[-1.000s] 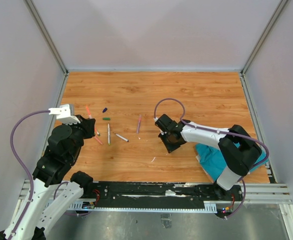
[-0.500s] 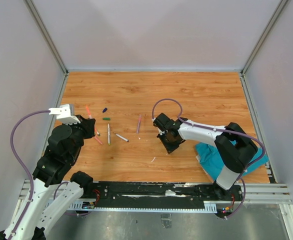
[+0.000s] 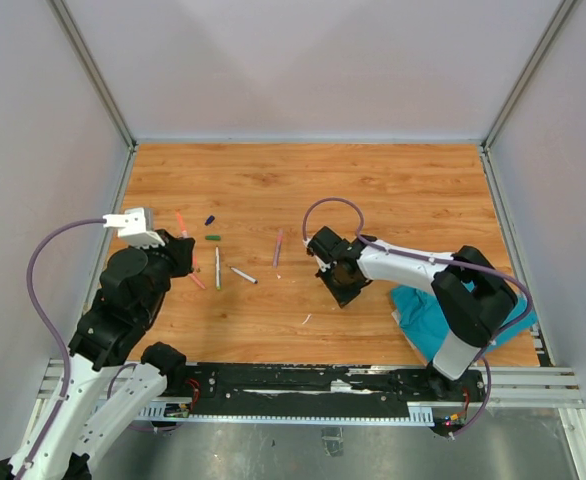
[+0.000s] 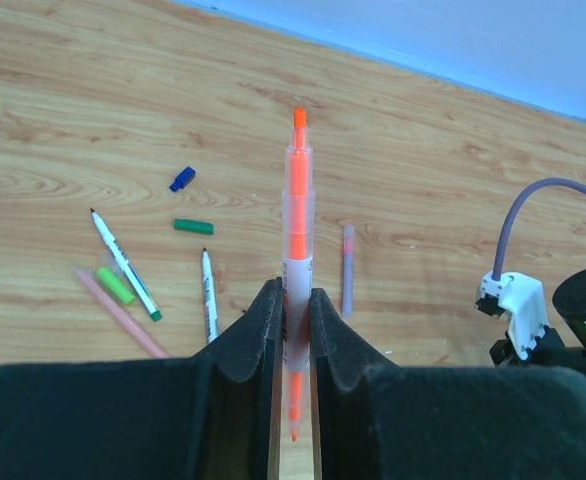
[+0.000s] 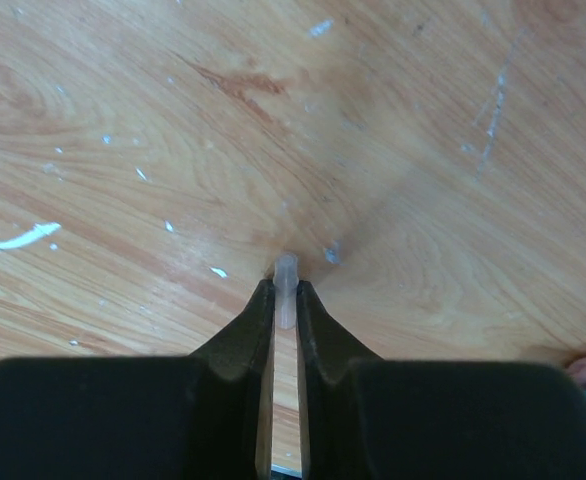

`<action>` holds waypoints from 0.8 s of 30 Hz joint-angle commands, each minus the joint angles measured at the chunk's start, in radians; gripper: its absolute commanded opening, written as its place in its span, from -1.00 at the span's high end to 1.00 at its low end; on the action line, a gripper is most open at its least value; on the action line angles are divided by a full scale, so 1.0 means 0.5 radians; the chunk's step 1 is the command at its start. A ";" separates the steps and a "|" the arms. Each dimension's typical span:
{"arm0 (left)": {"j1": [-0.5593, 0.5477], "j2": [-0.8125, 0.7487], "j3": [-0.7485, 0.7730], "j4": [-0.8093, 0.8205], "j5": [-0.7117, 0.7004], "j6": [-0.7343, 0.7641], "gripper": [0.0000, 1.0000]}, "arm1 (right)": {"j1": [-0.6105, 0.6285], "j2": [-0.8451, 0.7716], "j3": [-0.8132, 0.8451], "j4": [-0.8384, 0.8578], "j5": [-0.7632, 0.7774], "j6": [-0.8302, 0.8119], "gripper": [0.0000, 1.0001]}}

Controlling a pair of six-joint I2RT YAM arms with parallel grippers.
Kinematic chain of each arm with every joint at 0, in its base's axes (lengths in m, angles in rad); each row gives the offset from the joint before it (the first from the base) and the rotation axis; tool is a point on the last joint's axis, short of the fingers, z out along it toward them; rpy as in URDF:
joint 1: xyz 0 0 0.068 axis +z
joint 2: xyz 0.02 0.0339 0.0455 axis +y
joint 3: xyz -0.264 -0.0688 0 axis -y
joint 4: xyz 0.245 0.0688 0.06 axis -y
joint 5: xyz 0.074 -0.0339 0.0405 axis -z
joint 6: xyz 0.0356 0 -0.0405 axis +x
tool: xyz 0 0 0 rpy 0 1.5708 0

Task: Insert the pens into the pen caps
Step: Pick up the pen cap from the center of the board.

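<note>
Three loose: blue cap (image 4: 182, 179), two green caps (image 4: 193, 226), among bare pens (image 4: 209, 305); left gripper (image 4: 293, 296) pinches orange pen (image 4: 298, 190), right gripper (image 5: 286, 292) pinches pale tube (image 5: 286, 268), likely cap. None joined yet.

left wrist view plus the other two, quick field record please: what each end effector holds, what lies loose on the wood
left end effector: shut on orange-cored clear plastic pen, tip pointing away
right end effector: shut on small pale translucent plastic tube, aimed at wooden tabletop
loose pens: green-ended white pen, dark-tipped white pen, pale pink pen, purple-tinted pen
loose caps: dark blue cap, dark green cap, light green cap
cloth: teal cloth, near right arm
</note>
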 commanded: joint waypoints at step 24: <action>-0.535 0.511 -0.214 0.561 0.282 -0.159 0.99 | -0.451 -1.748 -0.807 1.004 -0.328 0.081 0.99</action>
